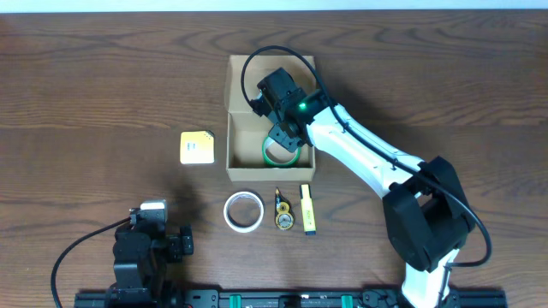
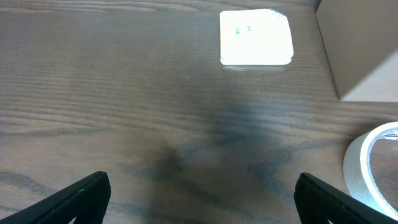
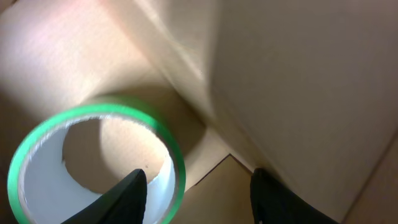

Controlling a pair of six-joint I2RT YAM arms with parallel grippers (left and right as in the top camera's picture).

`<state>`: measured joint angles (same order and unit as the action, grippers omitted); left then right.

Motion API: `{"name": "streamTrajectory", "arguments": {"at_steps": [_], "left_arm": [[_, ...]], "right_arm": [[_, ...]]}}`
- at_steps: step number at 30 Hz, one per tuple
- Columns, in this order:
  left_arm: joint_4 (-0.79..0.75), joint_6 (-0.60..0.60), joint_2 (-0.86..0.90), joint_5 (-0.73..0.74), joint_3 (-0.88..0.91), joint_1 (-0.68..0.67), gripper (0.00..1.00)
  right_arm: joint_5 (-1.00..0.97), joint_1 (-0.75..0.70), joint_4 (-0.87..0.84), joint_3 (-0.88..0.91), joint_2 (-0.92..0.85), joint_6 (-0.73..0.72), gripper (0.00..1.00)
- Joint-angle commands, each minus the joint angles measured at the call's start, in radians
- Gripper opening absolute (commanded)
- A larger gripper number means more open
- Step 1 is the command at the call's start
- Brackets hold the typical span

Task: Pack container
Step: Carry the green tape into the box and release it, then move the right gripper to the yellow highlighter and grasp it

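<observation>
Container (image 1: 248,137): an open tan cardboard box at the middle of the table (image 1: 86,103). In the overhead view its long axis runs away from the robot, with the flap at the far end. The right end effector (image 1: 285,135) hangs inside the box, just right of its middle. The wrist view shows its fingers (image 3: 132,194) spread apart with nothing clamped between them. The green tape roll (image 3: 93,155) lies flat on the box floor beside one finger; whether they touch cannot be told. The left end effector (image 2: 202,196), likewise open and empty, sits at the near-left, well apart from the box, so the right arm is the nearer.

Count:
- one container
- two tape rolls, the green one inside and the white tape roll (image 1: 243,211) outside
- one yellow pad (image 1: 197,147), left of the box
- one yellow marker (image 1: 306,209)
- one small black-and-yellow item (image 1: 282,213) of uncertain kind

Four items lie outside, three of them in a row just on the robot's side of the box.
</observation>
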<state>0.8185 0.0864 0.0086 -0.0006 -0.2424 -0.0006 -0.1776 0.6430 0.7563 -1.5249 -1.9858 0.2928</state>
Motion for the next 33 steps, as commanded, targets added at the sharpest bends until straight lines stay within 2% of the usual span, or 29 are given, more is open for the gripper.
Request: {"name": "streamTrajectory", "arguments": {"at_steps": [1,12,14,15,19,23,26,29,33], "left_arm": [[0.072,0.023,-0.005,-0.033,0.011,0.000,0.95],[0.072,0.023,-0.005,-0.033,0.011,0.000,0.95],[0.072,0.023,-0.005,-0.033,0.011,0.000,0.96],[0.072,0.023,-0.005,-0.033,0.012,0.000,0.96],[0.072,0.023,-0.005,-0.033,0.011,0.000,0.95],[0.072,0.023,-0.005,-0.033,0.011,0.000,0.95],[0.071,0.023,-0.005,-0.033,0.011,0.000,0.95],[0.072,0.023,-0.005,-0.033,0.011,0.000,0.95],[0.072,0.023,-0.005,-0.033,0.012,0.000,0.95]], "right_arm": [[-0.029,0.006,-0.016,-0.014,0.003,0.000,0.53],[-0.021,0.055,0.081,-0.065,0.075,-0.078,0.49],[-0.030,0.077,0.101,-0.111,0.132,-0.122,0.52],[-0.039,0.087,0.115,-0.135,0.169,-0.149,0.59],[-0.039,0.093,0.316,-0.178,0.369,-0.416,0.99],[-0.048,0.090,0.566,-0.174,0.487,-0.643,0.99],[-0.087,0.091,0.734,-0.141,0.495,-0.901,0.99],[-0.084,0.108,0.743,0.010,0.541,-1.049,0.99],[-0.046,0.158,0.654,0.249,0.649,-1.246,0.99]]}}
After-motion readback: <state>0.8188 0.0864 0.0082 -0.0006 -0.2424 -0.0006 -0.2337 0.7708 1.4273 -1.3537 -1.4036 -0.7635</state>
